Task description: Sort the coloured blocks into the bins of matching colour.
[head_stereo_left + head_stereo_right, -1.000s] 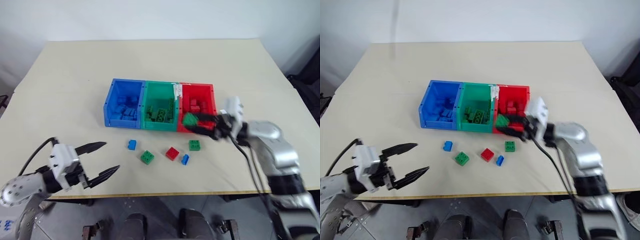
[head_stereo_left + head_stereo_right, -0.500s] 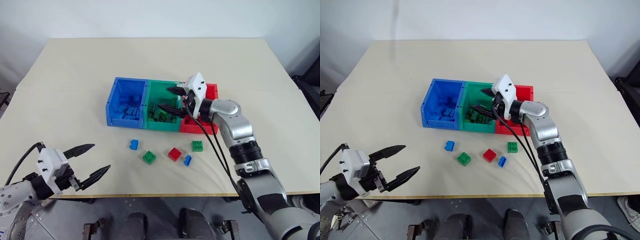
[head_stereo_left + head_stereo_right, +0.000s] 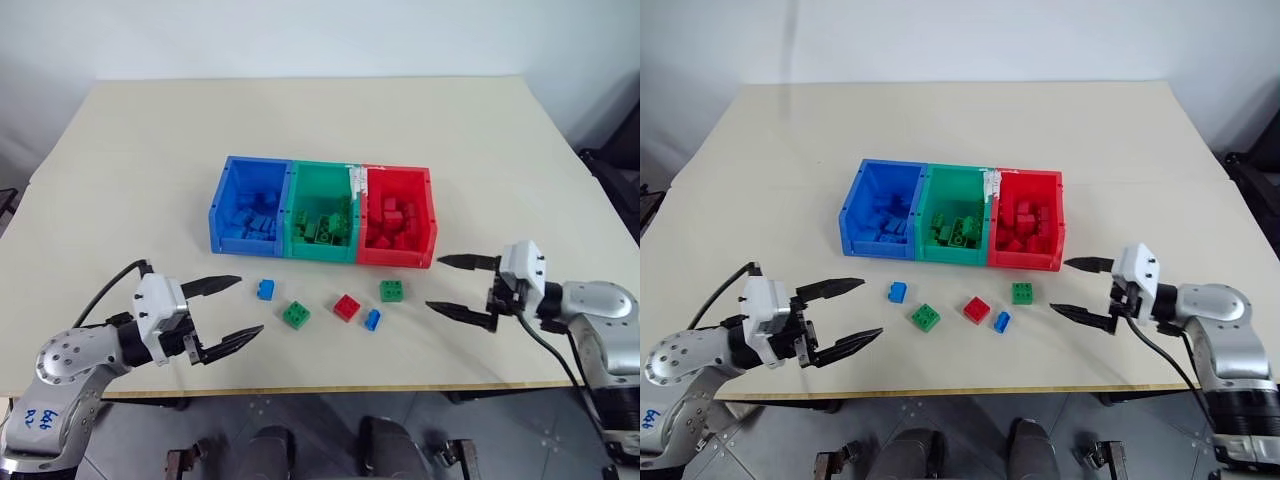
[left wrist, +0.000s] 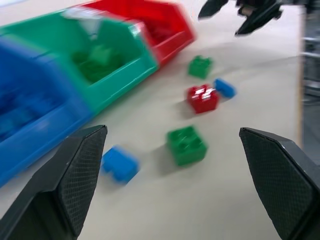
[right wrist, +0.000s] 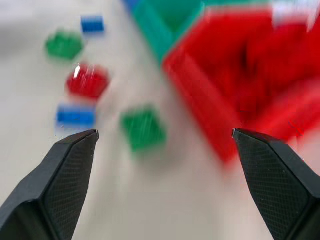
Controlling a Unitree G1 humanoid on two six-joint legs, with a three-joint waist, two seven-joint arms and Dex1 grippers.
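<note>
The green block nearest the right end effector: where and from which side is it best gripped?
Probably across two opposite flat sides of that green block, coming from above. It lies studs up on the table, and the blue block sits just in front on its left, so a low sideways approach risks a bump. The right end effector is open beside it.

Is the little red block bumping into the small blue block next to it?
Apart. In the left wrist view, a thin strip of bare table shows between the red block and the blue block; the left eye view also shows them close but separate.
</note>
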